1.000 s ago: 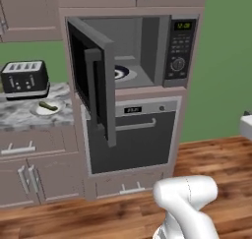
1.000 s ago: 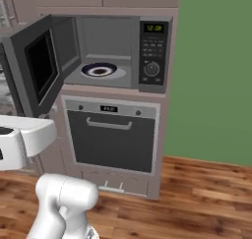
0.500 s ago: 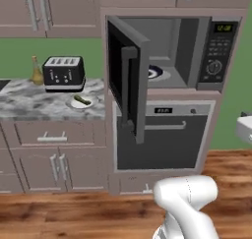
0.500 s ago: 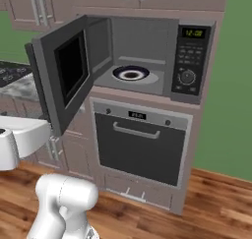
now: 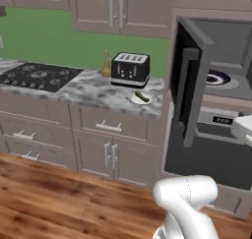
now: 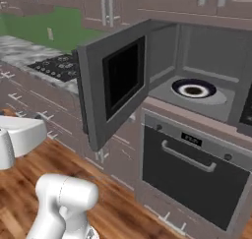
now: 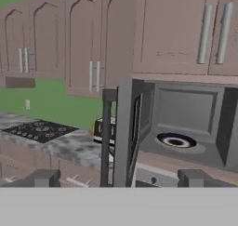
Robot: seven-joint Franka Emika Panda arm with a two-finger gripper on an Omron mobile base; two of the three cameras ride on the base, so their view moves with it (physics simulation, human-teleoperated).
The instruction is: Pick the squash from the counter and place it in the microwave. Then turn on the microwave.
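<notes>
Whole view shifted since earlier frame — camera moved, microwave (image 5: pixel 216 80) now at right edge, counter (image 5: pixel 93 90) centre.

Marbled counter, mauve cabinets, green wall, wood floor; cooktop (image 5: pixel 37 76) upper left, toaster (image 5: pixel 130 69) and amber bottle (image 5: pixel 106 63) mid-frame.

Squash (image 5: pixel 142 96) on small plate (image 5: pixel 139 100) just below toaster. Microwave door open — dark-rimmed bowl on turntable.

Gripper (image 7: pixel 118 178) fingers spread wide, grasping nothing.

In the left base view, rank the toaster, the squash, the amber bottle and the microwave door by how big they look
1. microwave door, though it stands nearer the camera
2. toaster
3. amber bottle, partly hidden by the toaster
4. squash
</notes>
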